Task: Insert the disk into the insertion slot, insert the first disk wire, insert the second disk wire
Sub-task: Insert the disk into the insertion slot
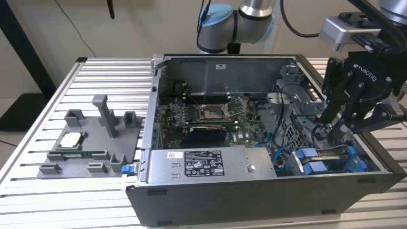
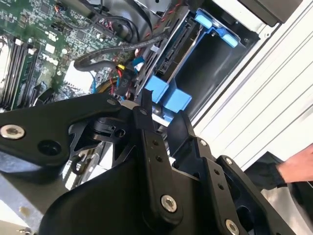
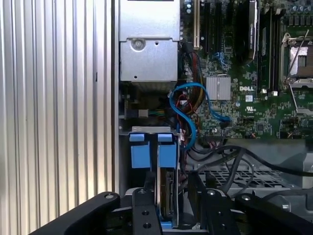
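so the black two-finger gripper [image 3: 169, 185] is down inside the open dark grey computer case [image 1: 254, 198], at its corner on the exterior view's right; in the first wrist view its fingers [image 3: 145, 198] sit on either side of the flat silver-beige disk [image 3: 167, 198] and are part open, not clamped onto it; the disk stands on edge, with a bit of its bright blue carrier showing at the low end; it's lined up with the grey-walled insertion slot [image 3: 149, 130], right beside the bay's two blue plastic clips [image 3: 140, 155]; can't tell how deep it sits; a loose light blue cable [image 3: 188, 105] curls just beside the bay, over the green motherboard [image 3: 244, 112]; the grey labelled power-supply box [image 1: 203, 163] is next to the bay; the grey fixture tray with upright posts [image 1: 89, 143] sits well apart on the ribbed aluminium table [image 1: 102, 78]; a person's hand [image 2: 299, 166] shows at the edge of the second wrist view
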Tool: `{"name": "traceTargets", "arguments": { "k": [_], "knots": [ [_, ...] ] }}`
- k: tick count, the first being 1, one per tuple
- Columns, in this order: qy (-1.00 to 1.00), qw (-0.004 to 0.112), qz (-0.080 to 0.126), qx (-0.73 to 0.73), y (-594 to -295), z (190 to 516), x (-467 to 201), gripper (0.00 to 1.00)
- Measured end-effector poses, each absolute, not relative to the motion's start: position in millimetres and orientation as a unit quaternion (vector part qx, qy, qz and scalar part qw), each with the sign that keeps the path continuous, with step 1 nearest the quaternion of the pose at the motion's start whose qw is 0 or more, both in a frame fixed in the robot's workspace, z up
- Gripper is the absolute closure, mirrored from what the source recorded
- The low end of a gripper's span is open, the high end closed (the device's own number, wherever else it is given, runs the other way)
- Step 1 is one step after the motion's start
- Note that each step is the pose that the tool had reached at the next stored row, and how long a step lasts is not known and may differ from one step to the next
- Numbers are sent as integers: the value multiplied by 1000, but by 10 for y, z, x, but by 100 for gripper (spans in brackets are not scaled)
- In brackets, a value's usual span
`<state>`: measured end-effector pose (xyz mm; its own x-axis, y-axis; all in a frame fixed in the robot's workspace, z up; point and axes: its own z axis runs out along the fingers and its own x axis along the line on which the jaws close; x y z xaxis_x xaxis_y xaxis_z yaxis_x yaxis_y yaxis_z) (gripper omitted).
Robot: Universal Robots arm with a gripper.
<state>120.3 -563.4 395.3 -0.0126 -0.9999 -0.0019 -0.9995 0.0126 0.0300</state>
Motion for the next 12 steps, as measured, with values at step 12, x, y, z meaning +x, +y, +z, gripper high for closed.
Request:
{"name": "traceTargets", "arguments": {
  "k": [12],
  "knots": [
    [-711,-4,-26,703,-5528,3966,1203,60]
  ]
}}
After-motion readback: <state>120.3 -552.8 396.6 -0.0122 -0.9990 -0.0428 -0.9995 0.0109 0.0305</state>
